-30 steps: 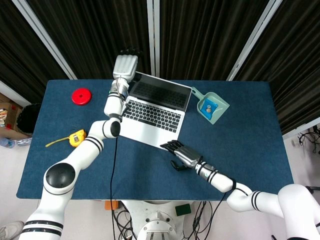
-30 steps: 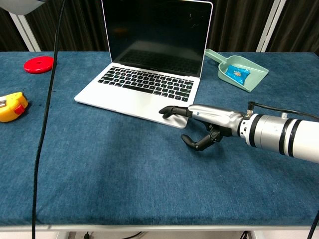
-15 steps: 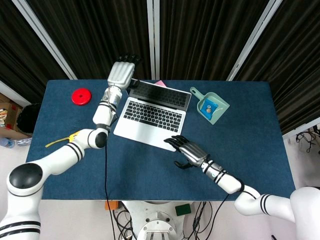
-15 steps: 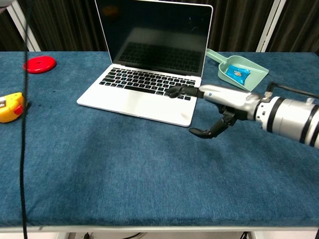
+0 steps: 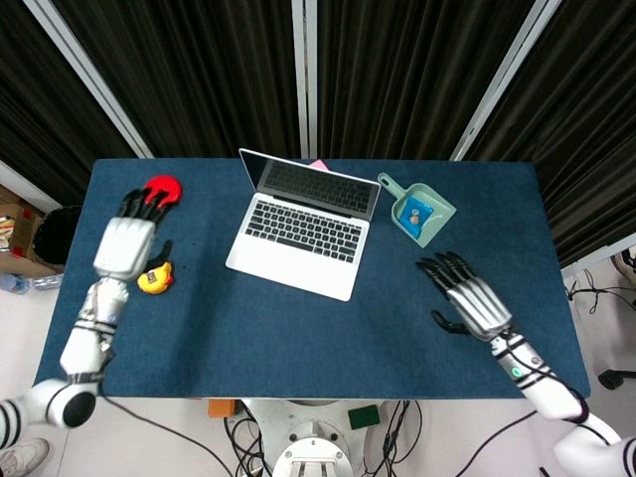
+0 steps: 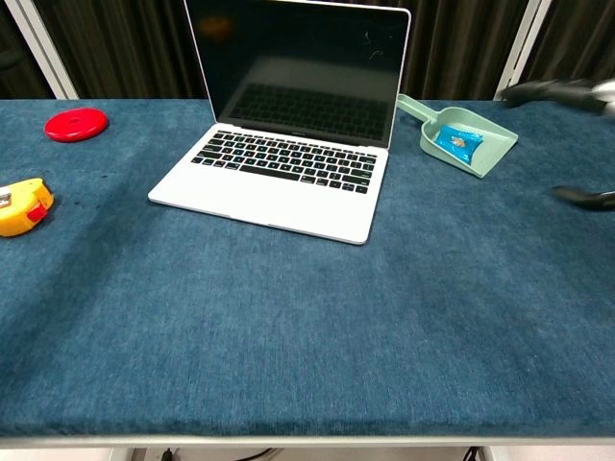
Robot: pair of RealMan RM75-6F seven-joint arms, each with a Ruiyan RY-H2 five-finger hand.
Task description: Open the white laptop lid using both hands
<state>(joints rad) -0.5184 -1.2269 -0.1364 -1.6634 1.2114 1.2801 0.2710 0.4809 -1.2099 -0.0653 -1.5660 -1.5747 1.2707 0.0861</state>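
Observation:
The white laptop stands open at the middle back of the blue table, its dark screen upright and its keyboard showing. My left hand hovers over the table's left side, fingers spread, holding nothing, well away from the laptop. Over the right side, my right hand is also spread and holds nothing. In the chest view only the right hand's fingertips show at the right edge, and the left hand is out of frame.
A red disc lies at the back left, partly behind my left hand. A yellow tape measure sits just below that hand. A green dustpan with a blue item rests right of the laptop.
Both hands have pulled away from the laptop: the left from behind the lid out to the table's left side, the right from the front edge to the right side. The lid stays open.

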